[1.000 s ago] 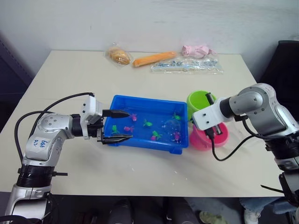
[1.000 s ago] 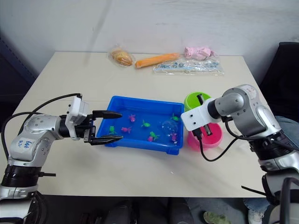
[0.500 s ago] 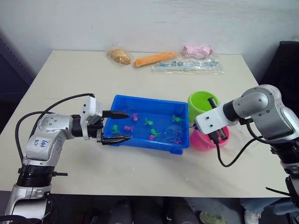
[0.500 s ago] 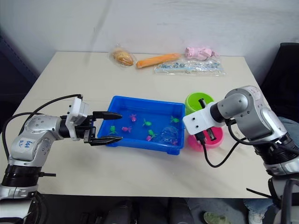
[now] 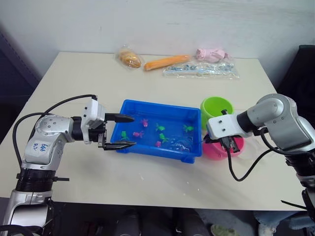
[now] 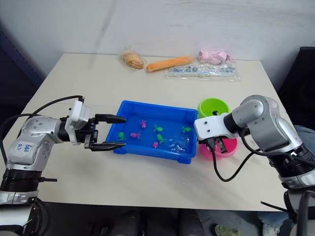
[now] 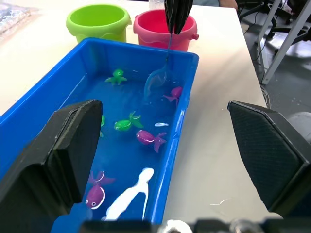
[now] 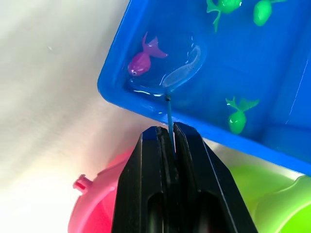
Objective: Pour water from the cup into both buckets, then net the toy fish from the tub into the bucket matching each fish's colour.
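The right end effector [image 8: 167, 141] is clamped on the thin handle of the net [image 8: 177, 73], whose hoop sits in the water at the tub [image 5: 147, 110] corner nearest the pink bucket [image 7: 163, 29], beside a pink fish [image 8: 141, 60]. The left end effector [image 5: 120, 132] stands spread wide, empty, at the tub's opposite end. Judged: fish light and slippery; slender handle may twist unless gripped firmly.

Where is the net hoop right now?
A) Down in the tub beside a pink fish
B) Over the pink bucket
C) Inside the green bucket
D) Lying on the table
A: the right claw holds the net with its hoop dipped into the tub, beside a pink fish.
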Action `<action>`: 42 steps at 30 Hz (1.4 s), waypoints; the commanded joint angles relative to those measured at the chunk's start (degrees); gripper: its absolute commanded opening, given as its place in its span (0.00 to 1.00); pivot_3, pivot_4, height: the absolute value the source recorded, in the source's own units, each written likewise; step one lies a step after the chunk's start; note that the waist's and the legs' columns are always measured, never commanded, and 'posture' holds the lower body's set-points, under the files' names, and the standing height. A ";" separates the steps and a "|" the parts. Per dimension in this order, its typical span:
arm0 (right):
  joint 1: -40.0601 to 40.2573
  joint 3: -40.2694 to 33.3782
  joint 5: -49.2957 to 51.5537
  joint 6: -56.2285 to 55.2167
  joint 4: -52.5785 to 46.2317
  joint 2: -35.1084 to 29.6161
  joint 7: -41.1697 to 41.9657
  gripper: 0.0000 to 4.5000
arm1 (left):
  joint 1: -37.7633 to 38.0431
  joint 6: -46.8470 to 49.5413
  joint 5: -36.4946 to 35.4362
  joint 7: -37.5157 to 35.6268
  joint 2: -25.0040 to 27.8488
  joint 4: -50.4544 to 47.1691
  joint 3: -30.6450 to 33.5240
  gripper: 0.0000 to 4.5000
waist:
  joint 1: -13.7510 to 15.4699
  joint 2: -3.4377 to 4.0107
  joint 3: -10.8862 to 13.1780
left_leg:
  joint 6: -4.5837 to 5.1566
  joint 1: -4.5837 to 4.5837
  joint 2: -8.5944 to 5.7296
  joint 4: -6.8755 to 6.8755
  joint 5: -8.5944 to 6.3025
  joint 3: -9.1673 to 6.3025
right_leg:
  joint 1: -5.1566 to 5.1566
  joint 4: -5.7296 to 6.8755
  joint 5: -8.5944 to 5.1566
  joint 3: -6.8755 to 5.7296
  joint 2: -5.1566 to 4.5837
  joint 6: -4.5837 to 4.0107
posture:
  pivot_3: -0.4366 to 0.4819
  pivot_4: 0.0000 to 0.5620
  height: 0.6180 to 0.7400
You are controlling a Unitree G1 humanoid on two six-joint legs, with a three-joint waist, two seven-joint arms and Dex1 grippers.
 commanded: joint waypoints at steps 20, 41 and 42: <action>2.57 -2.30 3.88 4.59 2.27 0.17 -5.13 0.00 | 1.45 0.17 -0.44 0.36 1.81 -1.91 0.98 0.99 | -0.07 0.00 0.00 | 0.00 0.00 0.04 0.00 0.00 0.01 | -0.02 0.00 0.00 0.01 0.02 0.00 | 0.48 0.27 1.00; 0.83 -5.57 11.30 15.42 3.92 6.74 -7.30 0.00 | 1.71 -0.63 -0.07 0.50 2.60 -0.63 1.33 0.99 | -0.21 0.00 0.00 | 0.00 0.00 0.16 -0.01 0.00 0.01 | -0.04 0.04 0.00 0.02 0.07 0.00 | 0.48 0.27 1.00; 0.81 -5.76 11.72 15.86 3.92 6.60 -7.28 0.00 | 1.71 -0.65 -0.06 0.52 2.62 -0.58 1.35 0.99 | -0.19 0.00 0.00 | 0.00 0.00 0.17 -0.01 0.00 0.02 | -0.04 0.03 0.00 0.02 0.07 0.00 | 0.48 0.27 1.00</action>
